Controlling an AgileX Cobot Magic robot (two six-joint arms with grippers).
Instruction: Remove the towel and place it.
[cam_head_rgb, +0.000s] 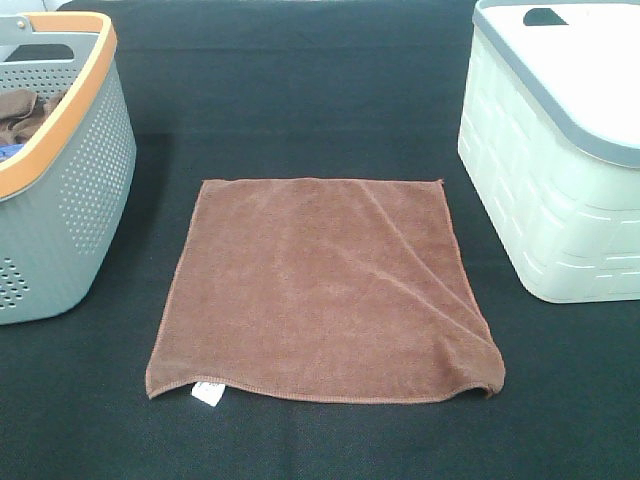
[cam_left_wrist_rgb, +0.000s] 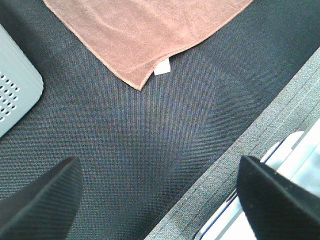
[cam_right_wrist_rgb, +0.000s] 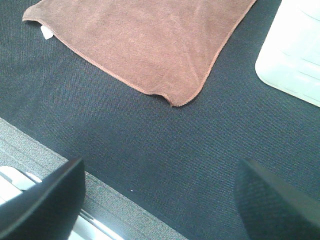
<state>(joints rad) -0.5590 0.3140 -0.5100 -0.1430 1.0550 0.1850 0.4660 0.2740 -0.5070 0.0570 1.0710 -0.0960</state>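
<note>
1. The towel (cam_head_rgb: 325, 290) lies spread flat on the black table cover (cam_head_rgb: 300, 100), between the two baskets and touching neither.
2. White basket (cam_head_rgb: 560, 150) stands on the right.
3. Grey basket (cam_head_rgb: 60, 170), orange-rimmed, on the left, holds a bunched brown cloth (cam_head_rgb: 25, 112).
4. Left gripper (cam_left_wrist_rgb: 160, 200) and right gripper (cam_right_wrist_rgb: 160, 200) hover with jaws wide, holding nothing.
5. White tag (cam_head_rgb: 207, 392) pokes out at the towel's near-left corner.

Grey perforated basket (cam_head_rgb: 70, 190) and white basket (cam_head_rgb: 560, 190) flank black cloth (cam_head_rgb: 300, 110).

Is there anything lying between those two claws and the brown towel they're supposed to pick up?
Nothing visible. Both wrist views show only bare dark cloth between the open left gripper, the open right gripper and the towel.
</note>
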